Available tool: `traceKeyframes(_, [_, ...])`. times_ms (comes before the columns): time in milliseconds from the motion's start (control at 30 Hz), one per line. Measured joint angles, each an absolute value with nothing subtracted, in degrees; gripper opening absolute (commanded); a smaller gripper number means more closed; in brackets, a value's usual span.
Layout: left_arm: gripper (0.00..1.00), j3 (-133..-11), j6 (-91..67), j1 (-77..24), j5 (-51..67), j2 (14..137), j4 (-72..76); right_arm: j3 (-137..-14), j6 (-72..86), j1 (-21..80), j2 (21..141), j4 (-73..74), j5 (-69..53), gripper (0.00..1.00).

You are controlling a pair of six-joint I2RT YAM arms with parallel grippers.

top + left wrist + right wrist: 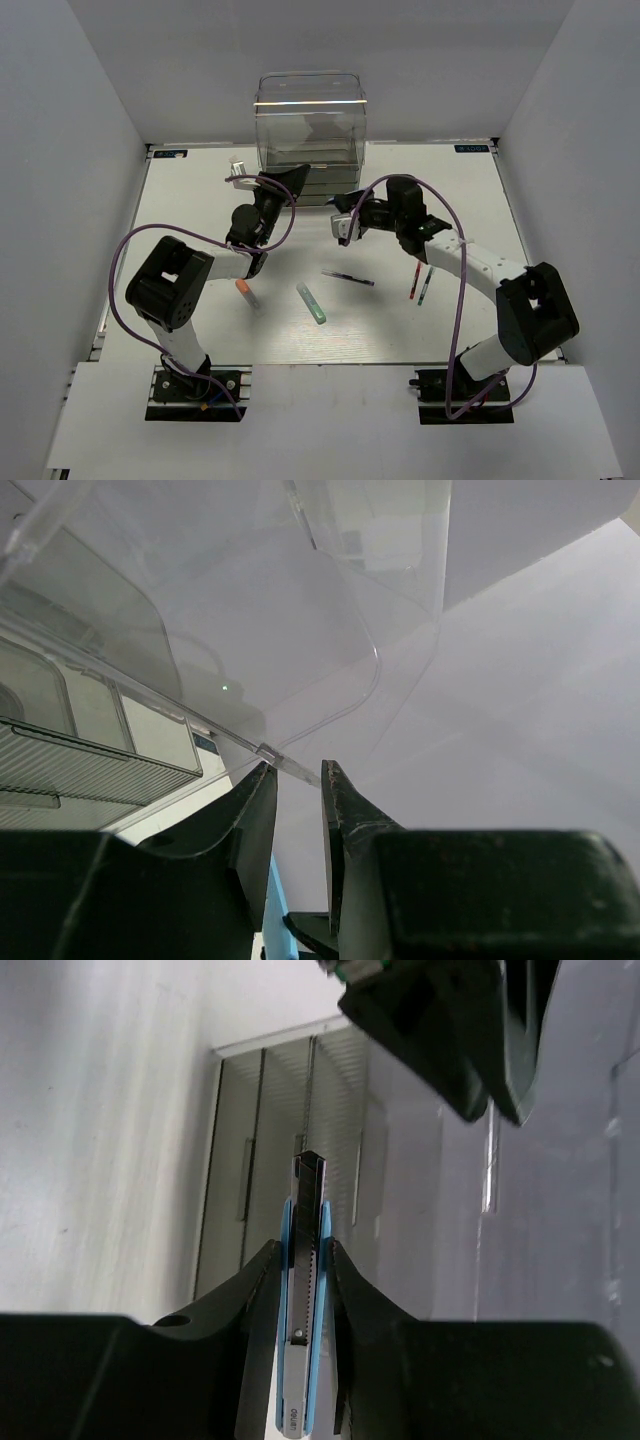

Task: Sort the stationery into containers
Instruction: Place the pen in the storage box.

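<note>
The clear drawer unit stands at the back centre. My left gripper is at its lower front. In the left wrist view its jaws stand close together on the clear lip of the unit's flip-up lid; a light blue sliver shows low between the fingers. My right gripper is shut on a light blue cutter-like pen, pointing at the drawer fronts. On the table lie an orange-capped marker, a green-tipped one, a thin dark pen, a red pen and a teal pen.
White walls close the table on the left, right and back. The left gripper's dark body hangs just above and left of my right gripper's tip. The arm bases stand at the near edge.
</note>
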State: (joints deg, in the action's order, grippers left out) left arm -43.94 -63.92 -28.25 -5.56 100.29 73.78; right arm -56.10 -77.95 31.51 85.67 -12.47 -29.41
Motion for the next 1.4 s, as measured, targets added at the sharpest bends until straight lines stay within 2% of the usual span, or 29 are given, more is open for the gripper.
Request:
traceKeyframes(367, [0.35, -43.83, -64.05, -28.25, -5.56, 100.29, 73.8, -52.6, -88.18, 31.68, 87.5, -19.33, -36.64, 0.0])
traceKeyframes(1400, [0.35, -43.59, -64.31, -28.23, -5.63, 100.29, 73.8, -51.09, -95.0, 30.96, 96.97, -39.29, -42.81, 0.0])
